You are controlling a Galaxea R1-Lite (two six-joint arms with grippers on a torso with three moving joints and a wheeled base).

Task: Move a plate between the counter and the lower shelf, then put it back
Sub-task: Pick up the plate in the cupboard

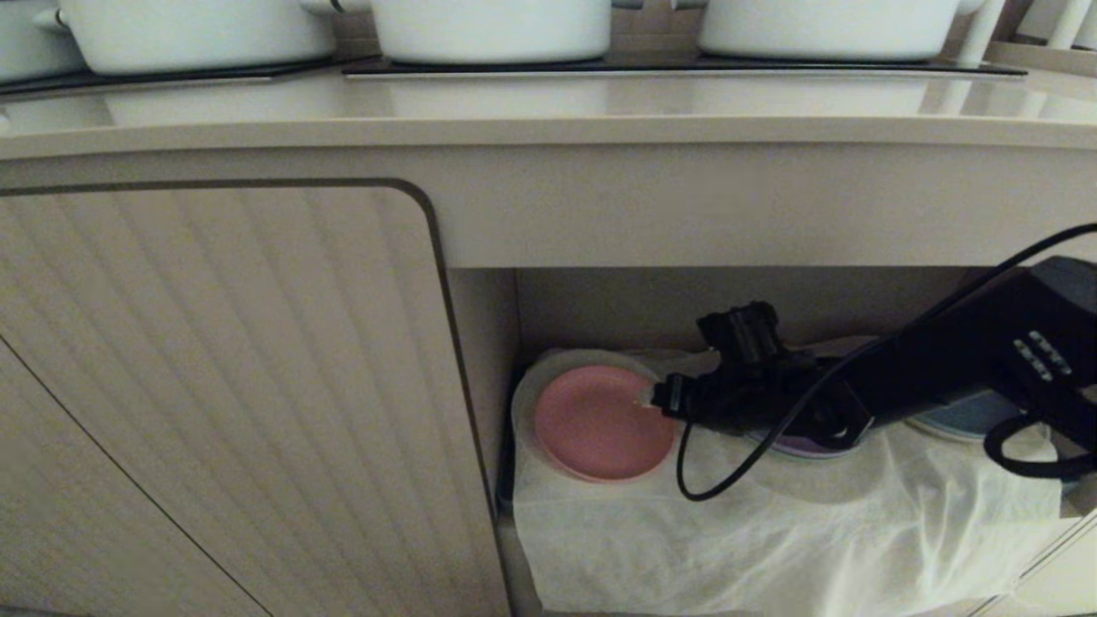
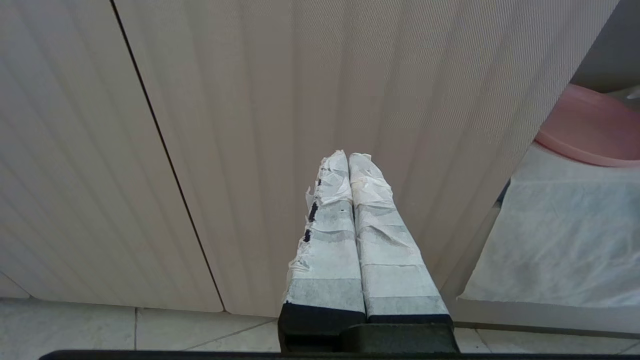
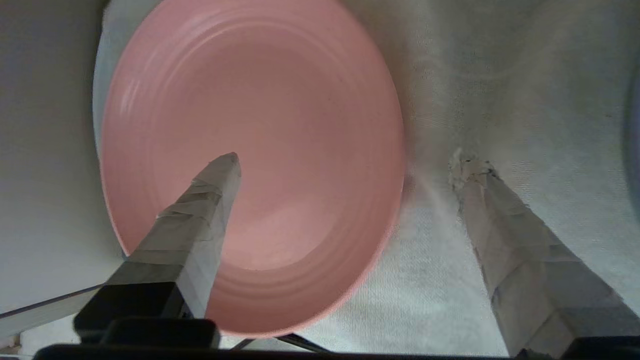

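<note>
the right end effector (image 3: pixel 345 160) stood wide open inside the lower shelf (image 1: pixel 771 514), holding nothing; one taped finger (image 3: pixel 200 210) hovered over the pink plate (image 1: pixel 602 422), the other over the wrinkled white cloth (image 3: pixel 500 90) beside its rim. the left end effector (image 2: pixel 348 170) was closed and empty before a ribbed cabinet door (image 1: pixel 214 386). the plate lay flat, face up, at the shelf's left end on the white cloth (image 1: pixel 524 403). above ran the beige bench (image 1: pixel 548 111) with white pots (image 1: pixel 488 30)
</note>
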